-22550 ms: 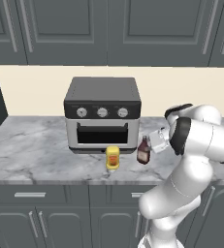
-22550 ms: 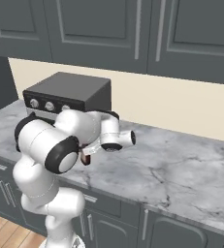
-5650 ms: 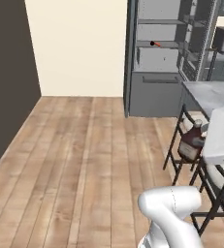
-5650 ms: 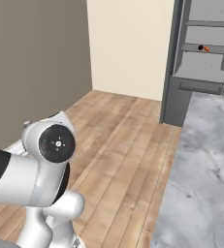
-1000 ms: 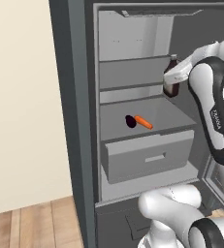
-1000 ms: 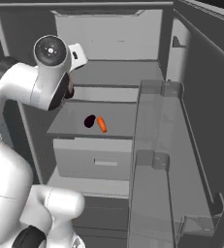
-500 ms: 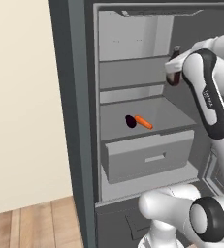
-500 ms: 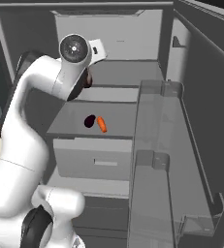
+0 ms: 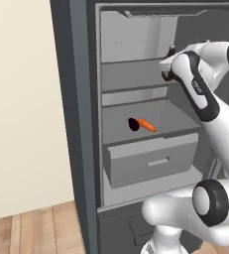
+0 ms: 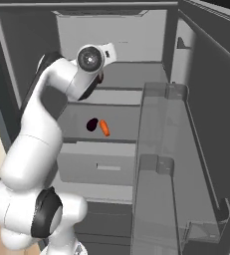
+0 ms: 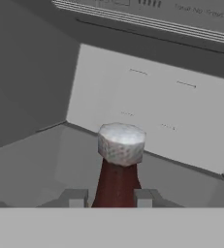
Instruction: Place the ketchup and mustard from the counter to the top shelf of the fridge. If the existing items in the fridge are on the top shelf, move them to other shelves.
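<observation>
Once lower, ketchup (image 11: 116, 181) now shelf-high

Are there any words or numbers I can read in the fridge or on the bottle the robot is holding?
Ketchup in the pincer: no label or words can be seen on it.
Fridge ceiling, hand view: some faint words near the vent lines, roughly "Total No Frost".
Fridge back wall: only short dashes, no letters.
Robot arm: a small dark mark, too small to read.
</observation>
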